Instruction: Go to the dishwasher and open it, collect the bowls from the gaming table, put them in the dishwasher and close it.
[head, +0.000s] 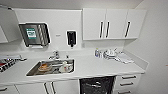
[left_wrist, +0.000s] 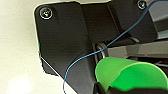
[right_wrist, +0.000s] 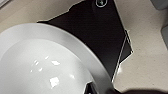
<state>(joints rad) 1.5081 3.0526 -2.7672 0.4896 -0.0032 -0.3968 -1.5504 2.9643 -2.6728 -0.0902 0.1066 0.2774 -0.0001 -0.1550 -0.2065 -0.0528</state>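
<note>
Dishwasher (head: 97, 85) sits open under the white bench (head: 95, 67), its dark cavity and wire racks showing between the white cabinet doors (head: 50, 88) on one side and a stack of drawers (head: 128, 83) on the other. Nothing stands in front of that opening.

Above it the bench runs wall to wall. A steel sink (head: 51, 67) is sunk into it, with dishes lying inside, something orange among them, and a tap (head: 55, 54) behind. Further along, near the corner, a small cluster of bottles and crockery (head: 107, 53) stands beside a folded cloth (head: 123, 58). On the wall hang a paper towel dispenser (head: 34, 34) and a dark soap dispenser (head: 71, 38), with white wall cupboards (head: 113, 23) to the side.

In the left wrist view, a bright green bowl (left_wrist: 130, 75) shows large and close, glossy plastic, tilted so its rim faces partly outward, with a thin blue cable (left_wrist: 100, 51) crossing above it. The left claw seems to be grasping it at the rim, though the fingers are barely visible.

In the right wrist view, a glossy white bowl (right_wrist: 42, 65) looms close over a pale speckled floor; whether the right claw is clenched on it I cannot tell.
</note>
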